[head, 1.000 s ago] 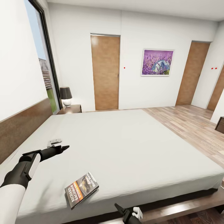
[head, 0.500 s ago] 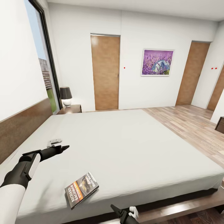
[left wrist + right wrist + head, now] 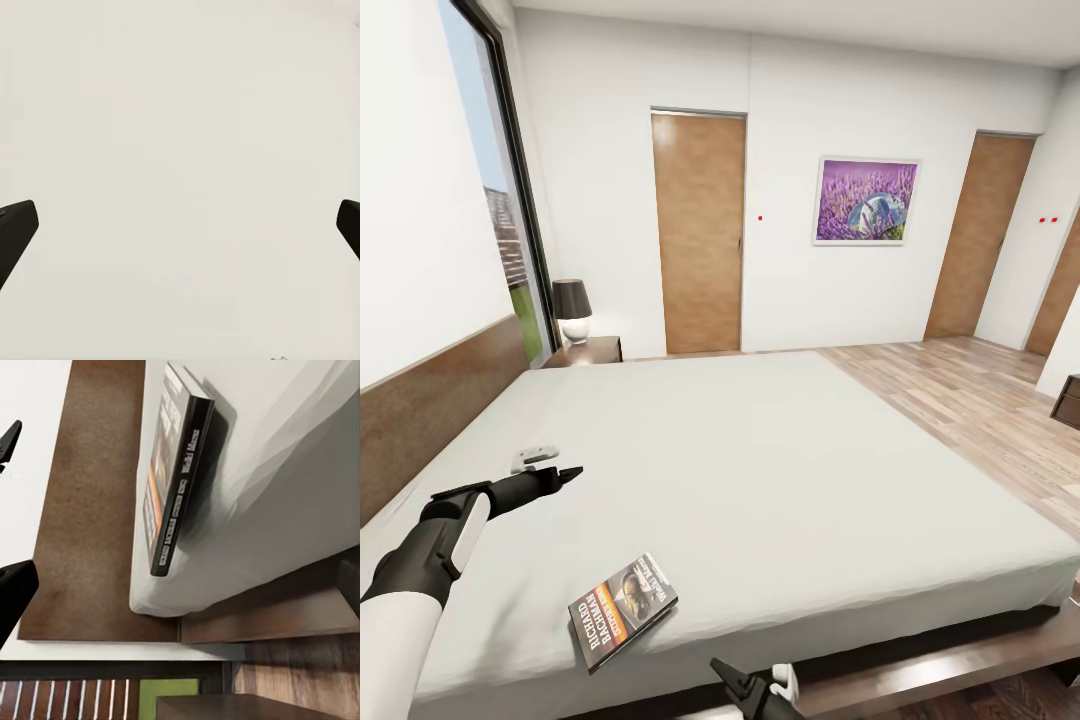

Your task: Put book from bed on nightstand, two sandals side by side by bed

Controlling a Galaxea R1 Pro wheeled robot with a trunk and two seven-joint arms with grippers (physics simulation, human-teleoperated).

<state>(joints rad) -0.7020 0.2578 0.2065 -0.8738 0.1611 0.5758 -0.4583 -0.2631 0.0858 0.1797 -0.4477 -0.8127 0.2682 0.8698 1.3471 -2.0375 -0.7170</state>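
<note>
We note the thin dark paperback book (image 3: 622, 610) lying ungrasped on the pale grey-white bed (image 3: 780, 480), just ahead of our spread, empty right gripper (image 3: 758, 687); left gripper (image 3: 545, 470) also spread; 2 sandals pending.

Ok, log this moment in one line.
thin dark paperback book: on pale mattress bed | left pincer: open, empty | right pincer: below book

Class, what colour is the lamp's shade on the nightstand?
Black, above a white base; the lamp on the nightstand shows best in the head view.
</note>
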